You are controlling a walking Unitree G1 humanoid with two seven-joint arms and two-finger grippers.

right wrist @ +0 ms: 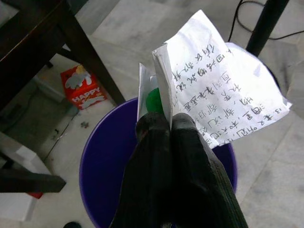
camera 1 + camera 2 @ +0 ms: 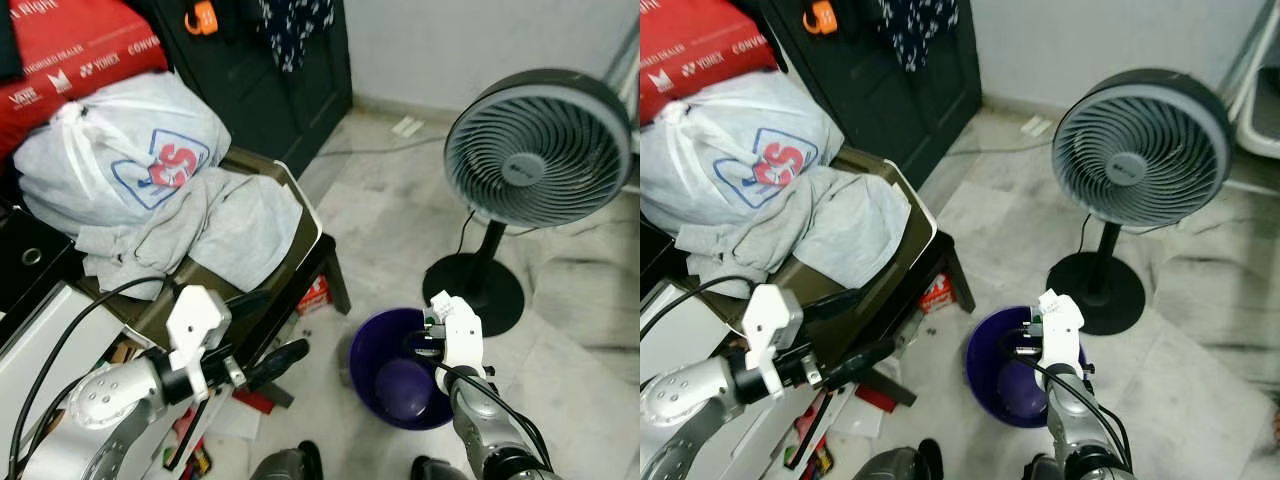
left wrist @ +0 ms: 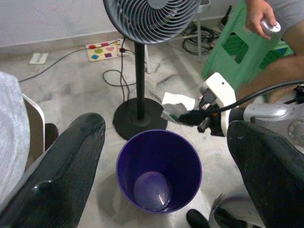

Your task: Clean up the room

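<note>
paper (image 1: 223, 95) pinched tight in the right hand (image 1: 168, 124), held over the purple bin (image 3: 159, 175). left hand (image 3: 161, 156) wide open beside the bin. the fan (image 2: 538, 148), if running, might blow the released paper past the rim.

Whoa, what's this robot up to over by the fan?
It is tidying up. Its right gripper is shut on a folded white paper with handwriting, held above the round purple plastic bin on the floor beside the grey standing fan. The paper has not been dropped in yet. The left gripper hangs open, holding nothing, near the table piled with grey clothes. A person's hand is nearby.
</note>
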